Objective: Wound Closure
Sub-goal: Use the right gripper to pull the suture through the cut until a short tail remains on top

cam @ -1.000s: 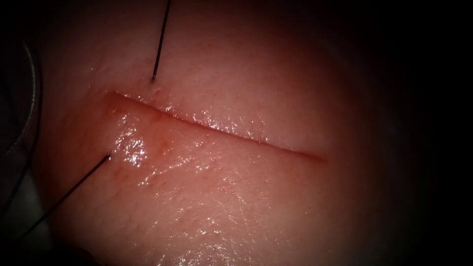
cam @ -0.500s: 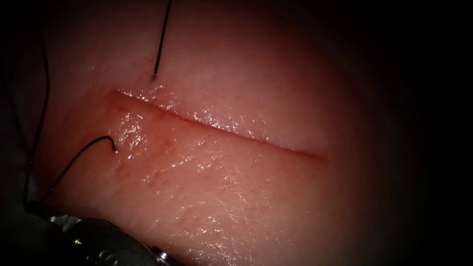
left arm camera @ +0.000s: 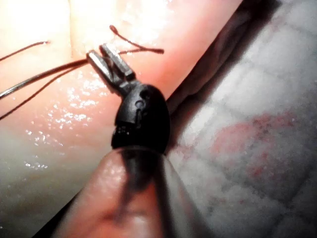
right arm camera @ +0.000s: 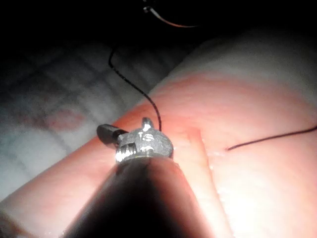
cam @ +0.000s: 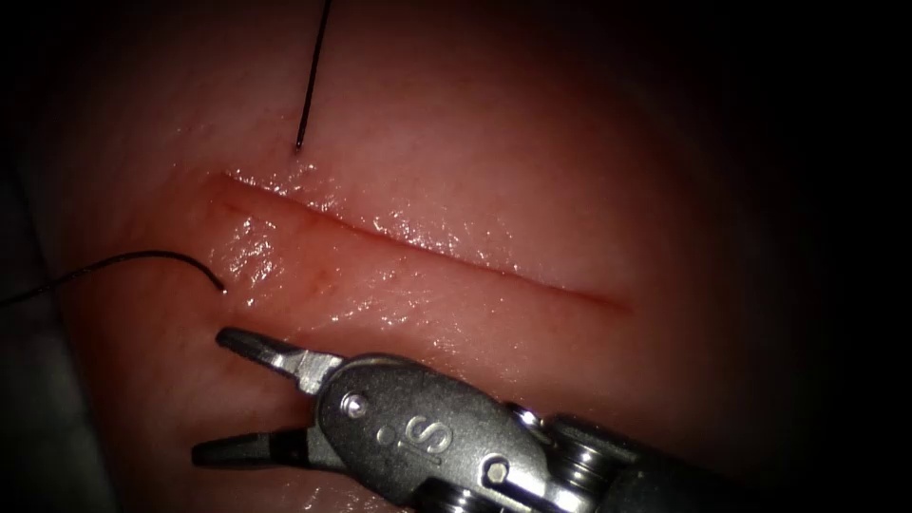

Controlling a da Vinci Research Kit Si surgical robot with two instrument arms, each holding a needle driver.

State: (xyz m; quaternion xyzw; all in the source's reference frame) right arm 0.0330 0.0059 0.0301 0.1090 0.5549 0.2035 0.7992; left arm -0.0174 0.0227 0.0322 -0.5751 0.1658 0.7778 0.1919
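In the endoscope view, the cut (cam: pixel 427 252) runs slantwise across the tissue (cam: pixel 494 161). The right pincer (cam: pixel 214 394) comes in from the lower right and lies below the cut, toward its left end. Its jaws are spread wide and hold nothing. The thread (cam: pixel 309 85) enters the tissue just above the left end of the cut and leads up out of view. A second stretch of thread (cam: pixel 142 256) comes out of the tissue below that same end and curves away to the left. It lies near the upper jaw but apart from it.

In the left wrist view, the left pincer (left arm camera: pixel 106 57) sits over the glistening tissue (left arm camera: pixel 44 124), beside the pale gridded surface (left arm camera: pixel 267 99). A thin grey strand (left arm camera: pixel 44 77) reaches its tip, and dark thread (left arm camera: pixel 138 47) lies around it. I cannot tell whether this pincer grips anything, nor whether the grey strand is the needle.

In the right wrist view, the right tool's wrist (right arm camera: pixel 146 144) hangs over the tissue (right arm camera: pixel 257 198). One run of thread (right arm camera: pixel 133 84) curves down to the tissue close beside it. Another run (right arm camera: pixel 272 139) lies across the tissue on the far side of the cut (right arm camera: pixel 198 144).
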